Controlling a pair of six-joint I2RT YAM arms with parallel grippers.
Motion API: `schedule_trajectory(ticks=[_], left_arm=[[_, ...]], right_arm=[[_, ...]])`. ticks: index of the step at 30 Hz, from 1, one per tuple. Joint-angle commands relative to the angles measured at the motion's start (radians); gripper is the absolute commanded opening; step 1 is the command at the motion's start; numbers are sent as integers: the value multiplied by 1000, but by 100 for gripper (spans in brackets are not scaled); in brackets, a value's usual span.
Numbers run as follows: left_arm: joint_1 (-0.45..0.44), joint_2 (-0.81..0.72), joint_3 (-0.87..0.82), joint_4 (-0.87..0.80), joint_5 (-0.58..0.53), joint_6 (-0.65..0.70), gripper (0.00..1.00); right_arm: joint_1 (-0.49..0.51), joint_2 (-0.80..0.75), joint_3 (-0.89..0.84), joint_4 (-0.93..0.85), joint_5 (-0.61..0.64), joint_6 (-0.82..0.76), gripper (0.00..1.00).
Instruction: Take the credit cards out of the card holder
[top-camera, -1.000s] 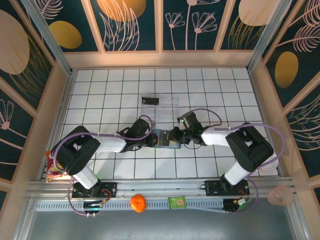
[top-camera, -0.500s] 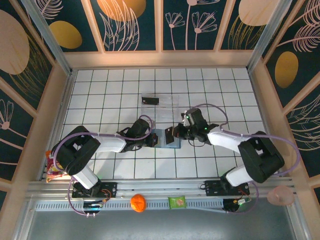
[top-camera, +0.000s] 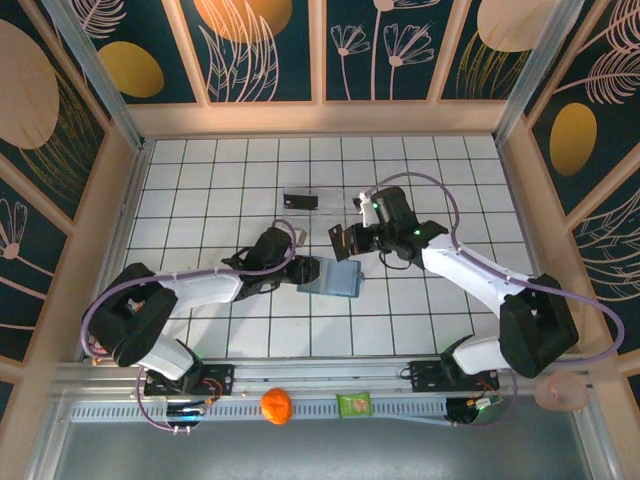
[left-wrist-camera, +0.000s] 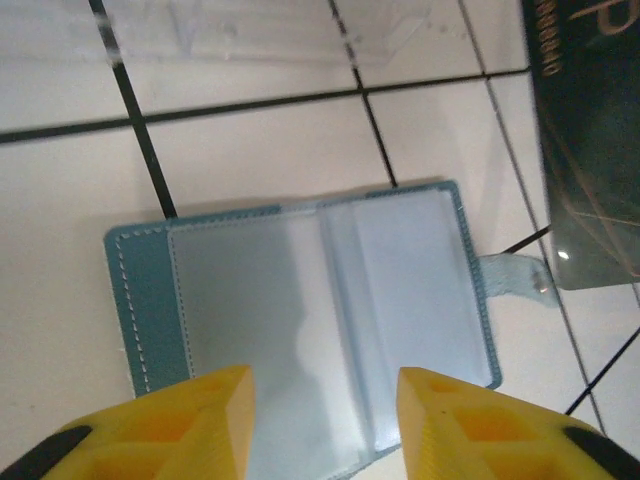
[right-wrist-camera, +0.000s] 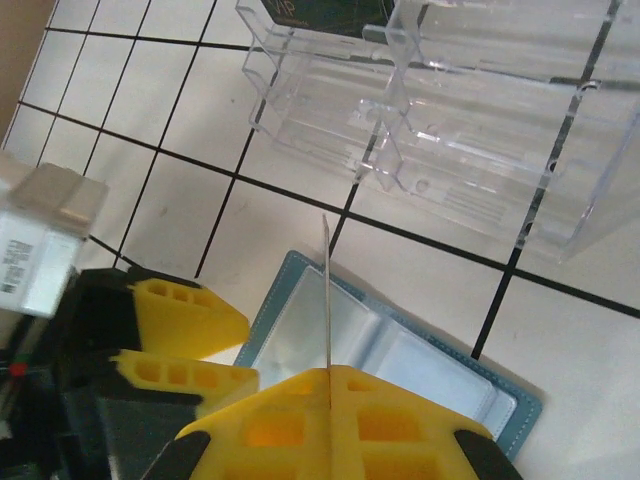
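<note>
Top external: right gripper (top-camera: 351, 240) lifted credit card (top-camera: 338, 241) off card holder (top-camera: 331, 277).

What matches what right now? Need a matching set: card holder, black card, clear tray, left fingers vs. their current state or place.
Things:
1. card holder
2. black card
3. clear tray
4. left fingers

States:
A. clamped edge-on between the right fingers
B. apart, nothing between them
C. lying open on the tiles
D. on the tiles beyond the card holder

Pairs: 1-C, 2-A, 3-D, 4-B
</note>
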Motion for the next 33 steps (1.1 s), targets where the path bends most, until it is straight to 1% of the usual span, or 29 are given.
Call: schedule_trajectory(ticks=[1,4,6,8,12,17,24,28,33], left_arm=[[31,-72,-49,-21,21,-13,48],[62,-136,-86,-20,27,-26,61],[79,-172,-103,-32,22,-30,71],[94,-206,-120,-47,21,-31,98],[114,-248,-136,-88,14,-22,99],[136,-314,-170,-127,4,-32,99],[169,-387,-201,-188,-17,-42,99],[173,-403,-201,-215,-36,-53,99],[178,-424,-185,-259,-72,-69,99]], right_arm=[[-4,24,63,-74,22,-91,0],[-2,55,122,-94,29,-150,0],[1,86,173,-107,22,-196,0],[2,121,235,-121,28,-251,0],[4,199,349,-113,19,-334,0],[2,295,490,-131,-60,-473,0],[3,456,746,-270,-18,-665,0],[6,532,870,-344,-29,-786,0],[15,611,986,-414,13,-891,0]])
